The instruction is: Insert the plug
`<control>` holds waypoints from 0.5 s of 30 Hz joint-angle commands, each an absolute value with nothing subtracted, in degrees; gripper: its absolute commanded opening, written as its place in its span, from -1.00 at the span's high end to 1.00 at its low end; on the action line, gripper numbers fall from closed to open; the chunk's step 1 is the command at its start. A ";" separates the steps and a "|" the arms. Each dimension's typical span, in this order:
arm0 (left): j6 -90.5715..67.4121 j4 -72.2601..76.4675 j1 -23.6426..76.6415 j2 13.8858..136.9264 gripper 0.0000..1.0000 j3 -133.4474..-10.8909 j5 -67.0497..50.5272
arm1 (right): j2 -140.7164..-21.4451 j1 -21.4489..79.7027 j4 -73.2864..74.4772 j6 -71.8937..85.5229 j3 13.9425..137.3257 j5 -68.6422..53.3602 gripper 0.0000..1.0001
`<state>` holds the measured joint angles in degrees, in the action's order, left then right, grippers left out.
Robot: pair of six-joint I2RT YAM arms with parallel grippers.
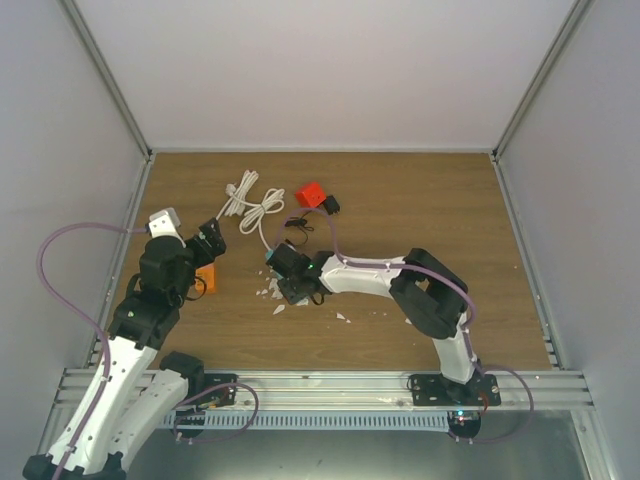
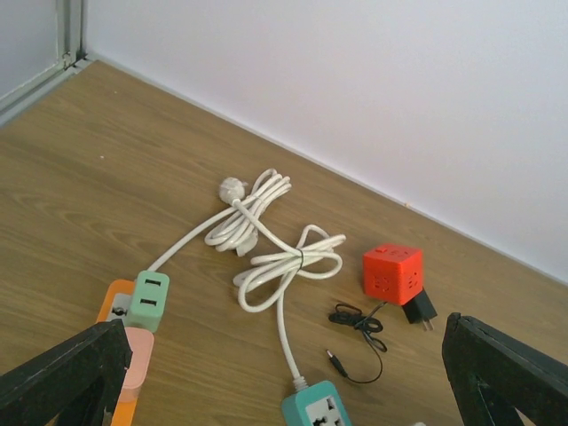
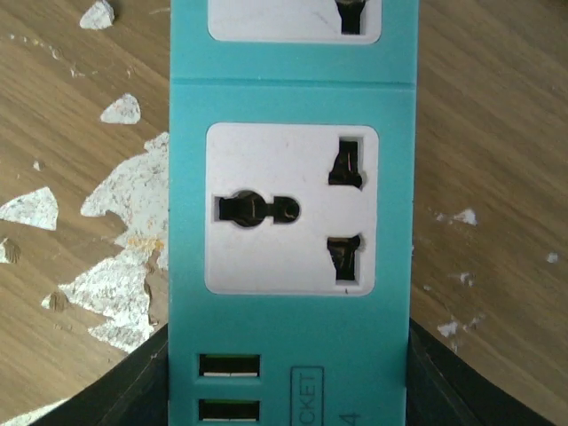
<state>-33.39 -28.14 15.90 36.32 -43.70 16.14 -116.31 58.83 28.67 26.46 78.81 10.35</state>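
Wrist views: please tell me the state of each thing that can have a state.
Teal strip: held, visible sockets empty.
Right hand: shut on teal strip.
Left hand: open, empty.
White cords: coiled, plug free.
Adapter: prongs bare, unplugged.
Thin black cable: loose, plug free.

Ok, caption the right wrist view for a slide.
Right pincer clamps a teal power strip, universal socket and USB ports facing the camera, against a chipped wooden table.
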 commanded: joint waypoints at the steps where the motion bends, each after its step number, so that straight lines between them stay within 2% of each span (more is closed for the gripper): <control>1: -32.53 -26.52 15.32 36.90 -0.98 -43.40 17.02 | -113.06 59.63 28.28 30.01 74.81 7.63 0.99; 5: -32.09 -26.35 15.30 38.05 -0.98 -43.51 16.66 | -113.64 60.44 27.87 30.55 72.79 8.12 0.96; 6: -31.96 -26.28 15.36 38.40 -0.98 -43.51 16.63 | -113.41 60.54 27.53 30.30 72.58 7.65 0.85; 7: -31.90 -26.18 15.33 38.64 -0.98 -43.52 16.61 | -112.88 60.55 27.03 29.79 72.44 7.11 0.69; 8: -31.90 -26.20 15.35 38.80 -0.98 -43.44 16.61 | -112.05 60.56 26.79 29.30 72.47 7.02 0.45; 10: -31.89 -26.21 15.32 39.05 -0.98 -43.48 16.61 | -109.74 60.55 26.92 27.75 73.64 8.54 -0.43; 11: -31.88 -26.23 15.33 39.10 -0.98 -43.50 16.61 | -108.25 60.48 27.43 27.09 74.56 10.24 -0.73; 12: -31.75 -26.20 15.28 39.11 -0.98 -43.51 16.61 | -106.47 60.28 28.00 26.27 75.62 12.06 -0.91; 13: -31.81 -26.13 15.25 39.07 -0.98 -43.52 16.67 | -104.62 59.87 27.91 25.37 76.54 13.38 -0.98; 15: -31.74 -26.23 15.23 39.03 -0.98 -43.55 16.63 | -100.43 58.41 26.40 23.46 77.07 14.50 -0.99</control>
<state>-32.45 -28.10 15.66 39.33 -43.70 16.12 -109.62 59.77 27.79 27.22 73.78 10.28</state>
